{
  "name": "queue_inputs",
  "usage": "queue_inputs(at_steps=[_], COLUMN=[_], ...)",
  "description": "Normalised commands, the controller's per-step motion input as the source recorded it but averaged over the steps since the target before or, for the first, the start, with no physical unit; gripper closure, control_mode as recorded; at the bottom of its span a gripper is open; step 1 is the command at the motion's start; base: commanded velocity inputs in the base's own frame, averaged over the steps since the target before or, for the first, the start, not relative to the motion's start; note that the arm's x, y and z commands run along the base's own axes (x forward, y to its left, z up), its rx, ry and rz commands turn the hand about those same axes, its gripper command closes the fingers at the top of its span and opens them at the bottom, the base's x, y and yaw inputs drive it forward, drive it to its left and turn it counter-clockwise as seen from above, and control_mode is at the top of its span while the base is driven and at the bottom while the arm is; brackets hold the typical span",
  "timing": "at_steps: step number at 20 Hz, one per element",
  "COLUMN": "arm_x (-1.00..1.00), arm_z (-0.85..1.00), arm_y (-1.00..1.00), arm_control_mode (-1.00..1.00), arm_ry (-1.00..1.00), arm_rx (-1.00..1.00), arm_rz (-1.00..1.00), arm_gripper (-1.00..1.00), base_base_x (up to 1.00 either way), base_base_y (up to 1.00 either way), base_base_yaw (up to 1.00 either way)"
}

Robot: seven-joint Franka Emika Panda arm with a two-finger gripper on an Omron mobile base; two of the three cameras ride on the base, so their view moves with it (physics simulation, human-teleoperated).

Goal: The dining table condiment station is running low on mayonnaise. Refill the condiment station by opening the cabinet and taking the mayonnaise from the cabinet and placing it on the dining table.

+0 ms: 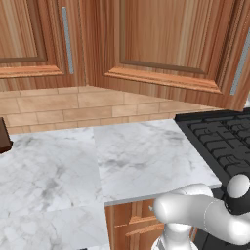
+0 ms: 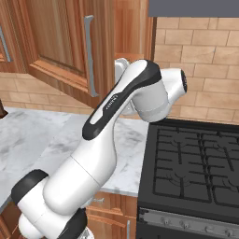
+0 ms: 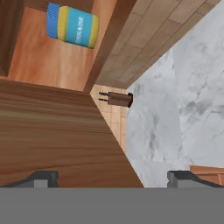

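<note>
Sitting on the shelf inside the cabinet point(image 3: 52, 65), the mayonnaise point(image 3: 72, 25) shows in the hand view as a small jar with a blue lid and a yellow and blue band. That view is rolled over, so the jar looks tipped on its side; whether it really stands up straight cannot be told. Nothing touches it. The wooden door point(image 3: 57, 131) is swung open and stands to one side of the jar, with its edge close in front of the camera.

The gripper point(image 3: 112, 177) has its jaws wide apart, and nothing is between them. The two dark tips poke up at the bottom of the hand view, one by the door and one over the desk point(image 3: 175, 109).

Beyond the door there is the white marble desk and the tan brick wall point(image 1: 73, 110). A small dark brown thing point(image 3: 119, 99) sits on the desk near the wall. A black stove point(image 2: 196, 163) is next to the desk on the right.

The step now looks like reaching in for the jar. To do it well, the hand should go around the door edge, not bump it. Then it should turn to face the jar, keep the jaws wide, slide one jaw on each side of the jar's round body, and squeeze only when the jar is in the middle.
</note>
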Motion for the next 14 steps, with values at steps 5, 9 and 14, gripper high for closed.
queue_inputs(at_steps=[5, 9, 14], arm_x=[-0.88, -0.82, -0.30], arm_z=[0.00, 0.00, 0.00], arm_y=[0.27, 0.62, 1.00], arm_control_mode=[-1.00, -1.00, -1.00], arm_ry=[0.00, -0.01, -0.03], arm_rx=[0.14, 0.11, 0.01], arm_rz=[0.25, 0.17, 0.00], arm_gripper=[-1.00, -1.00, -1.00], base_base_x=[0.00, 0.00, 0.00], base_base_y=[0.00, 0.00, 0.00], base_base_yaw=[0.00, 0.00, 0.00])
